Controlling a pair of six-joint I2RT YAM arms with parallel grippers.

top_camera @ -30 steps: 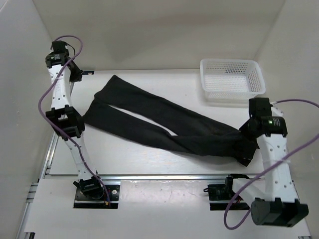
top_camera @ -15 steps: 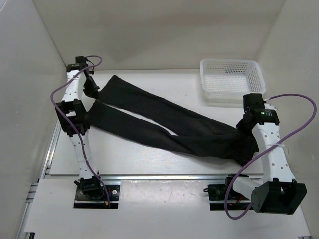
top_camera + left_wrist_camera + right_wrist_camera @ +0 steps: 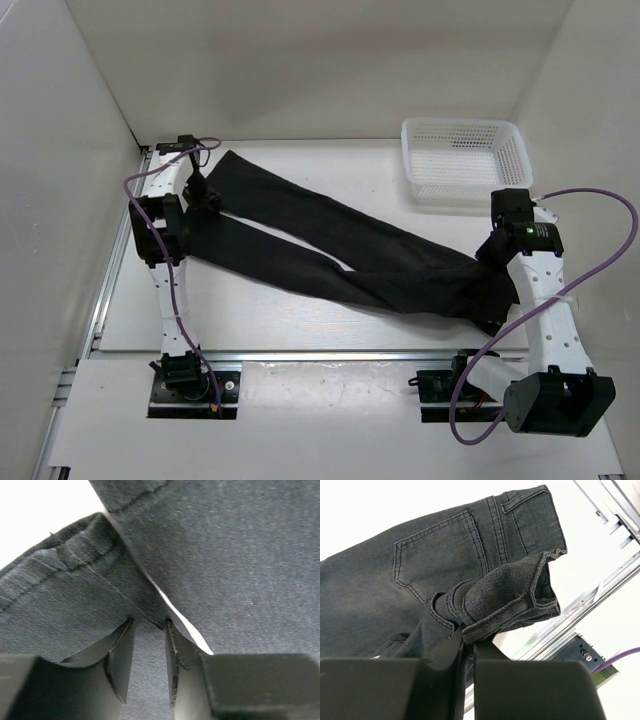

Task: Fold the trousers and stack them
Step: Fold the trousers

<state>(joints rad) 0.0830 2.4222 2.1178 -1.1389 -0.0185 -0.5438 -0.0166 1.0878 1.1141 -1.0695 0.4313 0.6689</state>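
**Trousers spread on the table, one end effector at each end**

At the far left of the table (image 3: 250,310) we see the left arm bent over the hem ends of the trousers (image 3: 330,245). The left end effector (image 3: 149,627) is lowered onto the cloth. In the left wrist view its fingers (image 3: 119,655) stand a narrow gap apart, and dark fabric shows in that gap. We cannot tell whether any fabric is caught between them. Just ahead of the fingertips, the stitched hem (image 3: 65,560) of one leg lies beside the other leg, with a thin wedge of white table between the two.

The trousers lie unfolded on the table and run on a diagonal from the far left to the near right. The two legs part toward the left and close up toward the right, where a small sliver of table shows at the fork. The waist end lies at the near right, close to the metal rail (image 3: 330,355) along the table's front edge.

The right end effector (image 3: 469,642) has its jaws closed on a bunched fold of the waistband. In the right wrist view we see a back pocket (image 3: 437,550) with outlined stitching and a belt loop beside it, both on the flat cloth beyond the pinched fold.

At the far right corner stands a white mesh basket (image 3: 470,195), apart from the trousers.
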